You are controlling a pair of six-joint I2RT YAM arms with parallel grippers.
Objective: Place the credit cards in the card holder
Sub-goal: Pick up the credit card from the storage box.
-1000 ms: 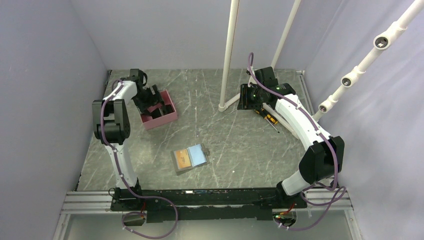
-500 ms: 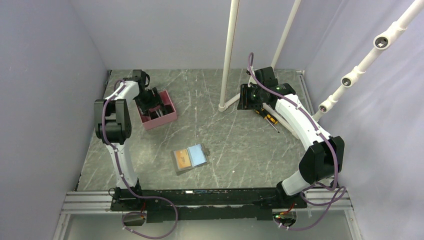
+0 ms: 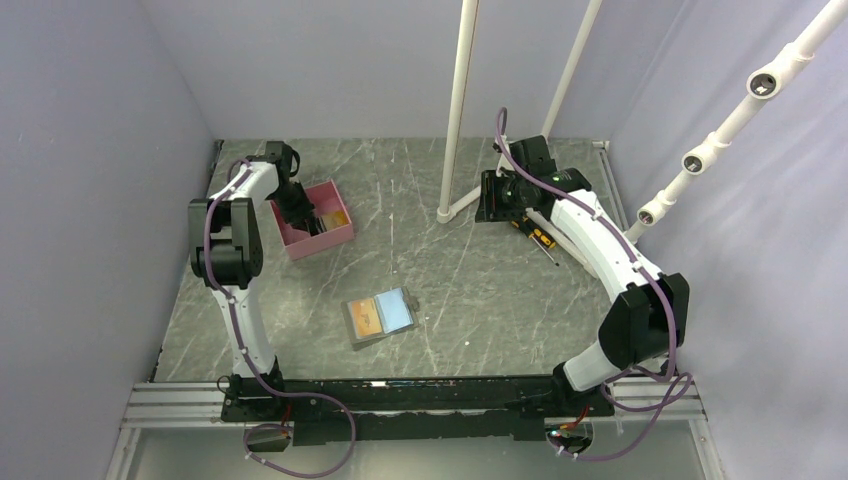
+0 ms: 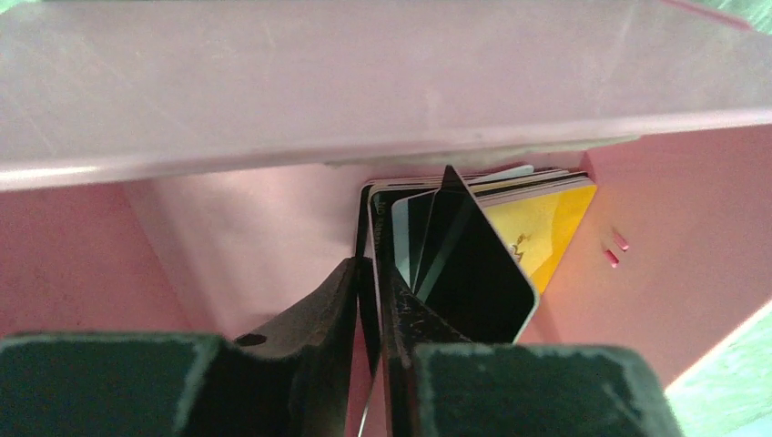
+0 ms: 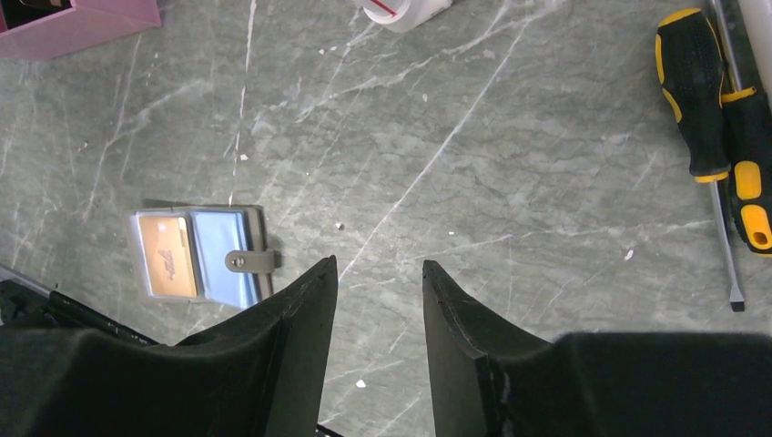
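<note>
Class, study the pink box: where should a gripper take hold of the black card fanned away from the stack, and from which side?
Grip the black card by its exposed near edge, coming in through the open top of the pink box, one finger on each face. It is thin and tilts off the stack, leaving gaps beside it; the walls block sideways approaches.

Pink box (image 3: 322, 241), two screwdrivers (image 5: 692, 100), white poles (image 3: 458, 110)

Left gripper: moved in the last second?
Yes. In the top view the left gripper shifted slightly and closed in the pink box, uncovering an orange card in its right half.
</note>
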